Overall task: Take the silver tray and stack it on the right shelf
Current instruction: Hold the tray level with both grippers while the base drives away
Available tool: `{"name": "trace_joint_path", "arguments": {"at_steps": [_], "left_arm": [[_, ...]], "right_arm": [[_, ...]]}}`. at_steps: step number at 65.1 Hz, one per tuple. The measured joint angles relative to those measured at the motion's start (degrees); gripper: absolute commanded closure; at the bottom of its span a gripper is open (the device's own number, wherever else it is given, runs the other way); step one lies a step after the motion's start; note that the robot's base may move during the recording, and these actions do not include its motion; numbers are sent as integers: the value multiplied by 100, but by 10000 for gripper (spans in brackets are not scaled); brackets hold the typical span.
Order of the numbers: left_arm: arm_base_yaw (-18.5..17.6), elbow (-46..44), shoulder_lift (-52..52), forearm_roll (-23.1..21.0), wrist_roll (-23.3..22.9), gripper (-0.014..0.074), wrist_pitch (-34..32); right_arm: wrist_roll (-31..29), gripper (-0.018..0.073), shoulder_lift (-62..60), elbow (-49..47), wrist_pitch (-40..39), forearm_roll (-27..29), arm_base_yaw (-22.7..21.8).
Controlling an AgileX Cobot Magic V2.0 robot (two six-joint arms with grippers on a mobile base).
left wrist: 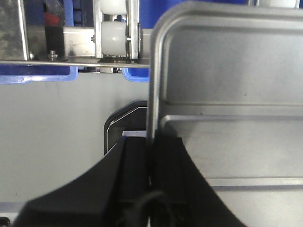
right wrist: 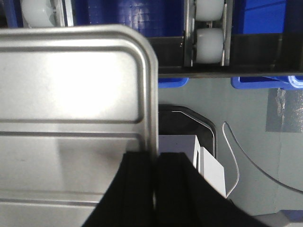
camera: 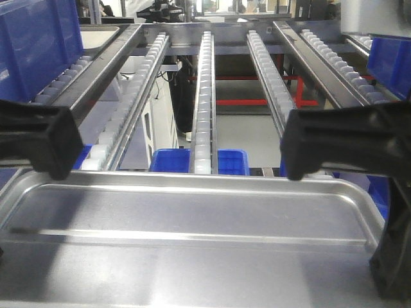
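Gripping the left rim of the shiny silver rectangular metal tray [camera: 192, 218] with the black left gripper [left wrist: 149, 158], fingers closed tight on the raised edge. Holding the tray level at the near end of the steel-framed right shelf [camera: 203, 96], far rim close to the nearest white rollers [camera: 202, 157]; contact with them not discernible. Showing blue plastic bins [camera: 170, 160] beneath the sloping rails, beyond the tray's far rim. Pinching the tray's right rim with the black right gripper [right wrist: 155, 165], likewise clamped on the edge.
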Motion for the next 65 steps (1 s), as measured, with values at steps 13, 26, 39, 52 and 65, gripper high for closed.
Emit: {"name": "trace_joint_path", "arguments": {"at_steps": [13,26,39,52,65], "left_arm": [[0,0,0,0,0,697,0],[0,0,0,0,0,697,0],[0,0,0,0,0,697,0],[0,0,0,0,0,697,0],[0,0,0,0,0,697,0]], "right_arm": [[0,490,0,0,0,0,0],[0,490,0,0,0,0,0],[0,490,0,0,0,0,0],[3,490,0,0,0,0,0],[3,490,0,0,0,0,0]]}}
